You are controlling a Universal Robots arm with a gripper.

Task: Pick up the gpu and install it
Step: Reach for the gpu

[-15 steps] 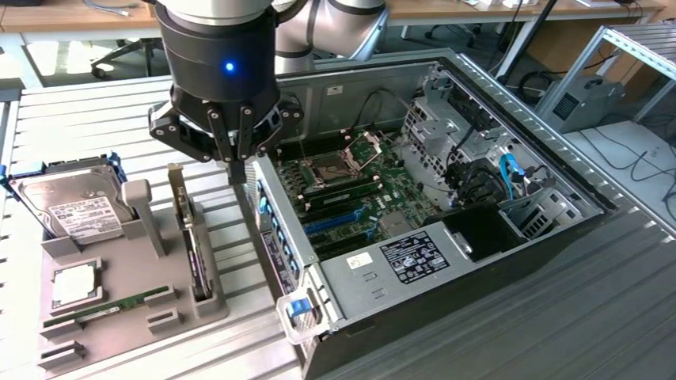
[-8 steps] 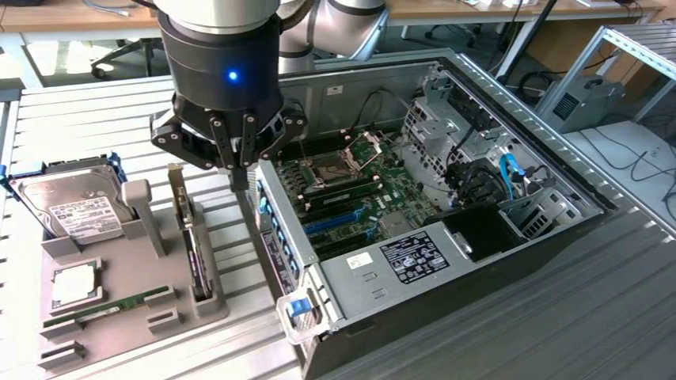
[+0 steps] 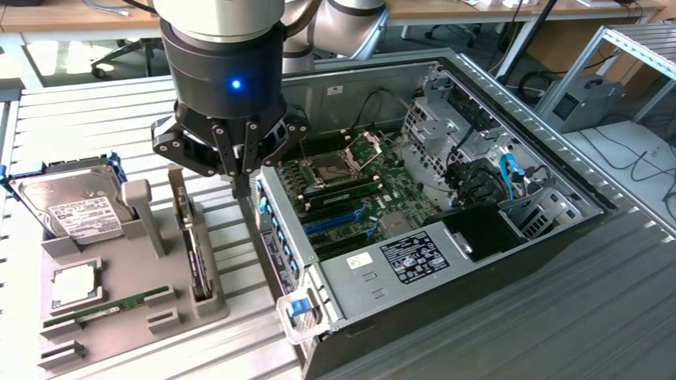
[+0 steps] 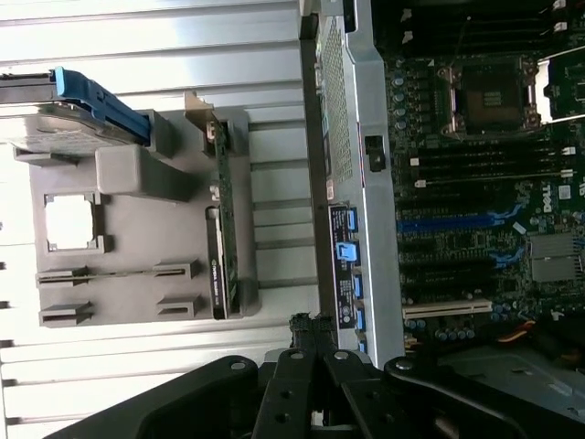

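Gripper (image 3: 242,188) (image 4: 308,326): jaws drawn together to a narrow tip, nothing held between them. The arm (image 3: 227,55) stands close to vertical, wrist straight down, a blue lamp lit on the dark wrist housing. The fingers point at the slatted metal table (image 3: 95,119), over the strip between the grey holder (image 3: 138,273) and the rear wall of the open computer case (image 3: 444,261). The gpu (image 3: 193,245) (image 4: 219,247) is not yet lifted. It stands on its long edge in a slot along the side of the holder nearest the case. In the exterior view the gripper tip is just to the right of the card's far end, near it but apart. How high the tip hangs above the table cannot be judged. The motherboard (image 3: 359,186) (image 4: 475,210) lies exposed in the case, and its blue expansion slots are visible. Also on the holder are a hard drive (image 3: 69,210) with a white label and a green memory stick (image 3: 106,310), both well apart from the gripper. The gpu shows edge-on in both views, so its face and bracket are hard to make out. The upper arm is cut off by the frame of the exterior view. In the wrist view the gripper's dark linkages are partly cut off by the frame.
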